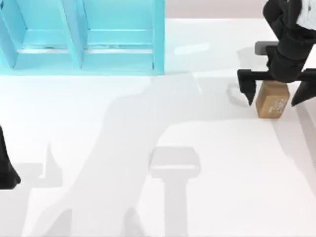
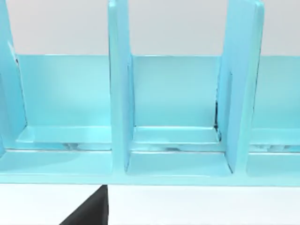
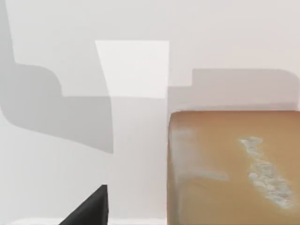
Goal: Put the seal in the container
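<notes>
Top view: right gripper [image 1: 276,91] fingers [image 1: 247,84] spread, straddling seal [image 1: 272,100].

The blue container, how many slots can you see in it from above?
2 in the top view of the container, side by side at the table's far left; more may be cut off.

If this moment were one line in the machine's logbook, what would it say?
right gripper: jaws open, straddling seal on table | left gripper: parked at left edge | container: far left, seal not in
</notes>
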You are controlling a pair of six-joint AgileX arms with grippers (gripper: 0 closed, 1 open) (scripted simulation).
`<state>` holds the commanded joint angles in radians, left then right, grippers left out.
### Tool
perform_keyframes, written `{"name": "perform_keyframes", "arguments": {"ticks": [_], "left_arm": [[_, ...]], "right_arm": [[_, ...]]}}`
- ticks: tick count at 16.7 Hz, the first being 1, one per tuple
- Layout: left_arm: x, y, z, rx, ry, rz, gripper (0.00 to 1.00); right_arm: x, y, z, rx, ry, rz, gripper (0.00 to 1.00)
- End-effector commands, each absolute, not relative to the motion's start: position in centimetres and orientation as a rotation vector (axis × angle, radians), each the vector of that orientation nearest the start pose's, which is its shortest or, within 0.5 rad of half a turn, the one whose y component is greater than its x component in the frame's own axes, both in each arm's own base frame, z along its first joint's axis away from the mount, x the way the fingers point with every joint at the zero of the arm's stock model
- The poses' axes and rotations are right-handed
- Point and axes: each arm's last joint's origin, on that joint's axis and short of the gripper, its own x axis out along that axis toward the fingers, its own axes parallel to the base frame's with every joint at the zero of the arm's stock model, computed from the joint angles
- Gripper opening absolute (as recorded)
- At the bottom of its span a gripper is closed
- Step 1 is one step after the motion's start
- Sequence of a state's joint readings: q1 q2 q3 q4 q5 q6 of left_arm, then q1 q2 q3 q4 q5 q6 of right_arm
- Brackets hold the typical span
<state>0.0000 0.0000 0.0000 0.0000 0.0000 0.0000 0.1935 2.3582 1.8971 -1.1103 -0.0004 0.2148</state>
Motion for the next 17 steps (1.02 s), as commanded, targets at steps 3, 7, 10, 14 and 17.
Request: {"name": "perform_keyframes", "arguments": {"ticks": [3,7,10,14,17], "left_arm": [[10.57,-0.12,16.00,0.000,0.000,0.000,1.00],[10.57,-0.12,16.00,0.000,0.000,0.000,1.00],[10.57,-0.12,16.00,0.000,0.000,0.000,1.00],[10.57,-0.12,16.00,0.000,0.000,0.000,1.00],[10.57,-0.12,16.00,0.000,0.000,0.000,1.00]], "right_arm": [[44.94,9.35,13.19,0.012,1.572,-0.004,1.00],[44.94,9.35,13.19,0.012,1.572,-0.004,0.70],[44.94,9.35,13.19,0.012,1.572,-0.004,0.47],[44.94,9.35,13.19,0.012,1.572,-0.004,0.17],[44.94,9.35,13.19,0.012,1.572,-0.004,0.00]]}}
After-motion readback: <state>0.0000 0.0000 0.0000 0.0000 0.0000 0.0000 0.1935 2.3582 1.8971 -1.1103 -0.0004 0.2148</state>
